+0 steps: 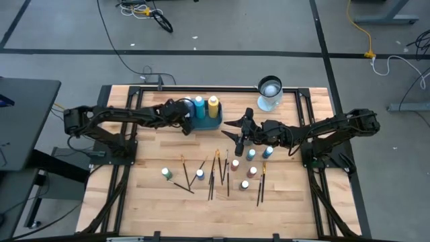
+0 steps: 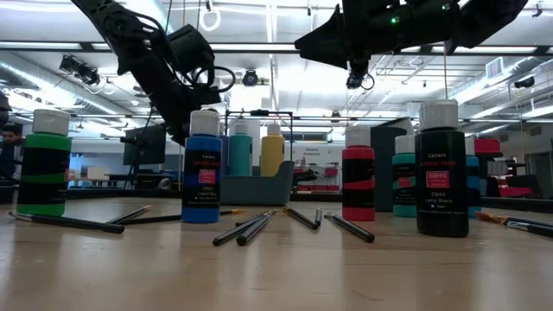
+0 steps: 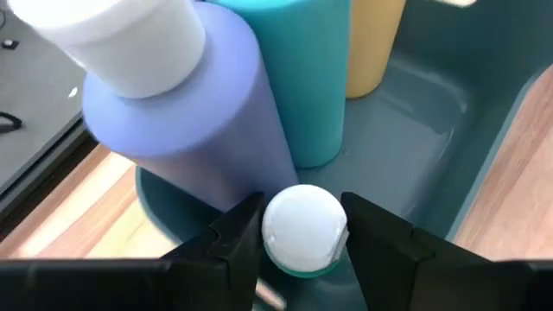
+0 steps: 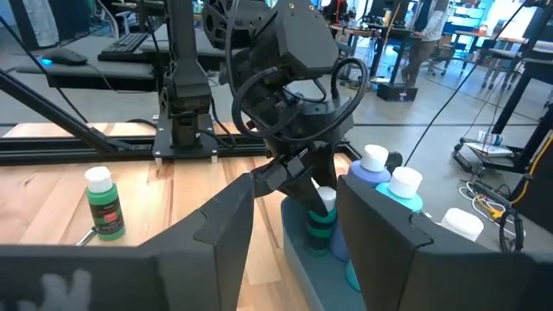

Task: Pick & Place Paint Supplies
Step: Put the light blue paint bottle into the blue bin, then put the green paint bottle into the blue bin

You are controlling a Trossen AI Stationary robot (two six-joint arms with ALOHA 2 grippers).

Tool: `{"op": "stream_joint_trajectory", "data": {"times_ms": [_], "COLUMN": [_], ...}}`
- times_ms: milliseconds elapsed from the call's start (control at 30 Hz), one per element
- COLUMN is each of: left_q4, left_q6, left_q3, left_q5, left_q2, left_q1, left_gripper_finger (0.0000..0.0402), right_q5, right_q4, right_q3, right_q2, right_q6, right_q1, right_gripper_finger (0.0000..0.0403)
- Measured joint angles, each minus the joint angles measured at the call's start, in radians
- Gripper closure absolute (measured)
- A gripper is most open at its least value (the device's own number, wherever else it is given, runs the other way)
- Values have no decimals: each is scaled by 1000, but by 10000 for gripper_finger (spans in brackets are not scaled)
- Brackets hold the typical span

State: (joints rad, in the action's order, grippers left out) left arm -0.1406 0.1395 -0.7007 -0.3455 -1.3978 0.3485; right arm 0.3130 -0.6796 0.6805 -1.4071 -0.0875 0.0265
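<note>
Item: teal tray (image 1: 216, 122), far side of the table, left of centre. It is the collecting point; bottles stand upright in it so that more can fit beside them. Contents seen from above: a blue bottle (image 1: 199, 104), a yellow bottle (image 1: 213, 103), and at the tray's left end the bottle under my left gripper (image 1: 186, 121). My left wrist view adds a lavender bottle (image 3: 186, 121) leaning against a teal one (image 3: 298, 69).

Item: small teal-green bottle with white cap (image 3: 302, 229). It stands in the tray at the foot of the leaning lavender bottle, directly between my left fingers (image 3: 229, 238). The fingers touch the cap on both sides; I judge it still clamped rather than let go.

Item: right gripper (image 1: 240, 131). It hangs just right of the tray, above the table, jaws part open and holding nothing. Waiting.

Item: loose bottles, near half of the table. One with a white top (image 1: 166, 173) and a blue one with a white top (image 1: 199, 174) to the left; a cluster of white-topped (image 1: 235, 164) ones below my right arm. Not yet collected.

Item: dark-handled brushes (image 1: 213, 176), scattered flat among the bottles. Also pending.

Item: pale blue cup (image 1: 269, 93), far edge, right of the tray. I judge it the place for the brushes.
</note>
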Motion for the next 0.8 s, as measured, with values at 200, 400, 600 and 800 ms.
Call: {"op": "stream_joint_trajectory", "data": {"times_ms": [200, 400, 600, 800], "left_q4": [-49, -144, -394, -452], "left_q6": [-17, -69, -69, -87], "left_q3": [-46, -119, -273, -309], "left_q5": [4, 22, 187, 287], "left_q2": [28, 31, 53, 181], "left_q1": [0, -6, -48, -126], "left_gripper_finger": [237, 237, 247, 264], "right_q5": [-3, -18, -18, -18], "right_q4": [-6, -14, -14, -13], "right_q3": [0, 0, 0, 0], "right_q2": [0, 0, 0, 0], "right_q6": [0, 0, 0, 0], "right_q1": [0, 0, 0, 0], "right_gripper_finger": [233, 233, 233, 233]}}
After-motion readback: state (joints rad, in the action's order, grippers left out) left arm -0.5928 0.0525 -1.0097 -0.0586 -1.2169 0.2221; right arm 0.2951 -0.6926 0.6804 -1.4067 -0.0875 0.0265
